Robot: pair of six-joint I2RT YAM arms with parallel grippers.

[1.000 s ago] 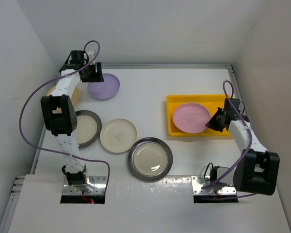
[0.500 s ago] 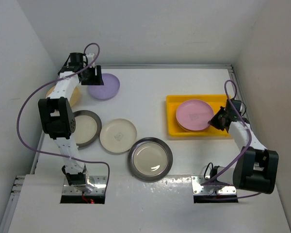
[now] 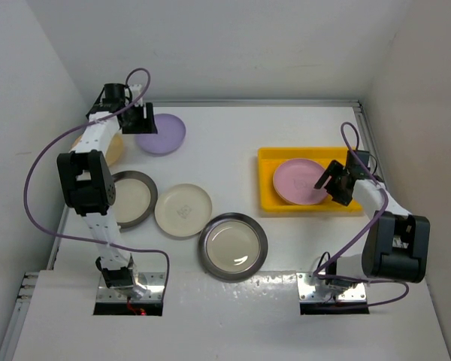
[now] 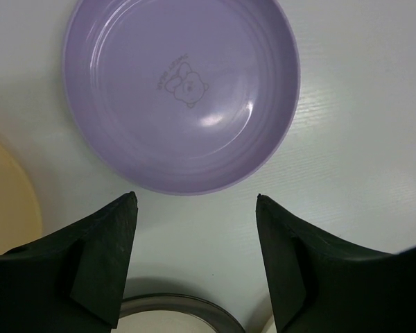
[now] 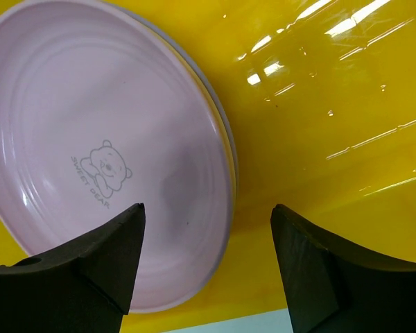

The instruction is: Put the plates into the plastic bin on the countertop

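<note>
Right hand [image 5: 206, 211] wide, holding nothing — pink plate [image 5: 104, 139] lies in yellow bin [image 5: 319, 125]. Left hand [image 4: 195, 201] wide, empty — over lilac plate [image 4: 180, 90] on white bench [image 4: 360, 139].

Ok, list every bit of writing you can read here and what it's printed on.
"SWEET BEAR": beside a bear drawing on the pink plate in the yellow bin.
On the lilac plate: lettering by a bear drawing, too blurred to read.
On the cream plate: a centre mark, too small to read.
</note>
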